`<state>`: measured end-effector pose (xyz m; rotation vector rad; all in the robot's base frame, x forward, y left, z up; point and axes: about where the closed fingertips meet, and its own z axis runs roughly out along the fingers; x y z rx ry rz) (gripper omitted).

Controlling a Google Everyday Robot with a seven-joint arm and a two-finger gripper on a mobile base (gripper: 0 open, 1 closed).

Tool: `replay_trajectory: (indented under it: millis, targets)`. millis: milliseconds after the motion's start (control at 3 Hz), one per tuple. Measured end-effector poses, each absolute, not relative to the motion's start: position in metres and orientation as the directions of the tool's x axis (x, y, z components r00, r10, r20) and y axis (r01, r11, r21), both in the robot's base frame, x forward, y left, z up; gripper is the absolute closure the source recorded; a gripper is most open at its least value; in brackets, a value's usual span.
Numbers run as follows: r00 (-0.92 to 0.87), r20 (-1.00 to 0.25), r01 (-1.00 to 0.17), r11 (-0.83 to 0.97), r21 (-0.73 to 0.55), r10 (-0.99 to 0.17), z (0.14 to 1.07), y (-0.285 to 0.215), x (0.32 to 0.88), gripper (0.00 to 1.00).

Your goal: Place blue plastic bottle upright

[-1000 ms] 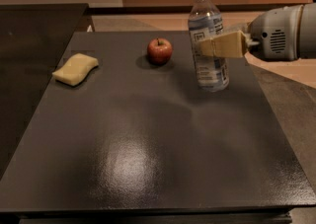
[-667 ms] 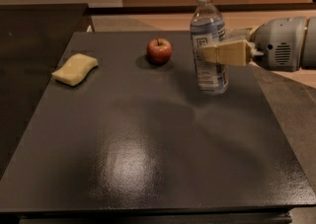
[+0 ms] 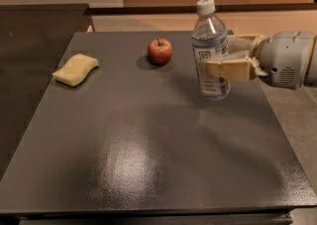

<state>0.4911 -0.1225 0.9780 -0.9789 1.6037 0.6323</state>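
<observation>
— Where is the claw (image 3: 220,53)?
— At the table's (image 3: 148,169) 3 o'clock edge, reaching in level at about the bottle's (image 3: 208,33) mid-height. Its tan, flat fingers (image 3: 233,69) are closed on the bottle, one crossing in front of the label (image 3: 214,86), the other behind. The grip is shut, and the bottle hangs from it.
— So the bottle is upright?
— Yes, cap (image 3: 205,6) up, held above the table at about 2 o'clock, near the right edge but clear of it.
— What is it like?
— Clear, bluish, ribbed plastic with a white screw cap and a white printed label. The body behind the claw is a smooth, rounded grey shell.
— What lies further out?
— A round, glossy red apple (image 3: 160,51) at the bottle's 10 o'clock, near but apart. A soft yellow sponge (image 3: 75,69) with rounded corners is well apart at 9 o'clock, close to the left edge.
— And room to move?
— The table is dark, finely pebbled and slightly shiny. From 4 through 8 o'clock it lies open all the way to the near edge. The back edge runs just behind the apple and bottle.
</observation>
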Motion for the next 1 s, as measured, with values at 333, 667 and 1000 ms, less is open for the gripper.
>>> replay_trajectory:
  millis: [333, 667, 1000]
  targets:
    - [-0.012, -0.971, -0.844, 0.524, -0.118, -0.238, 0.969, -0.127, 0.486, 1.00]
    - [-0.002, -0.986, -0.834, 0.545, -0.089, -0.164, 0.961, -0.134, 0.483, 1.00]
    - [0.003, -0.995, -0.837, 0.545, -0.057, -0.100, 0.957, -0.138, 0.482, 1.00]
